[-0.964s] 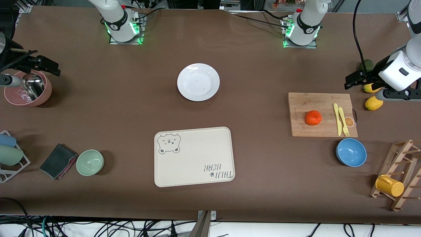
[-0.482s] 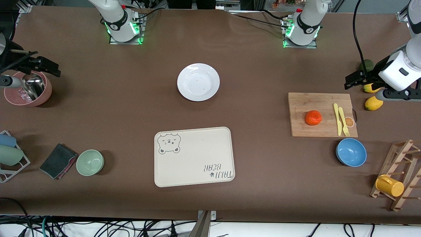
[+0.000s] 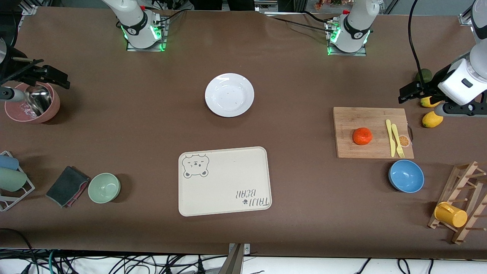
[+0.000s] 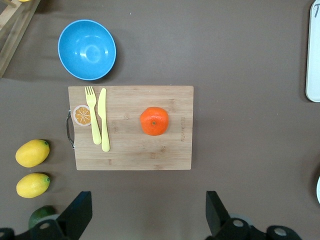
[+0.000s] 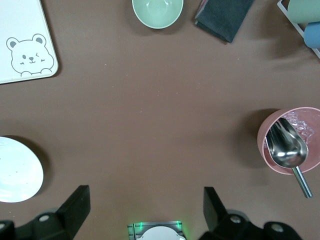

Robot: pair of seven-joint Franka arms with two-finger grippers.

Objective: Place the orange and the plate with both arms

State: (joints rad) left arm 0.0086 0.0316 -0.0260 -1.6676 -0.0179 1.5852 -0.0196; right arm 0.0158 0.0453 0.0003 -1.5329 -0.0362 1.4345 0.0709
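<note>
Nothing moved, left pincer (image 4: 145, 220) wide open, empty, right pincer (image 5: 145, 212) likewise

Orange (image 4: 154, 121) on wooden cutting board (image 4: 131, 150), yellow fork (image 4: 92, 115) and knife (image 4: 104, 120) beside it, blue bowl (image 4: 87, 49) nearby

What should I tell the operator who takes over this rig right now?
Left gripper: open, empty, up over the table by the lemons at the left arm's end.
Right gripper: open, empty, up over the right arm's end near the pink bowl.
Orange: on the cutting board, beside the yellow knife and fork.
Plate: bare, mid-table, farther from the front camera than the bear tray.
Done: nothing grasped yet.
Left: pick up and place both the orange and the plate.
</note>
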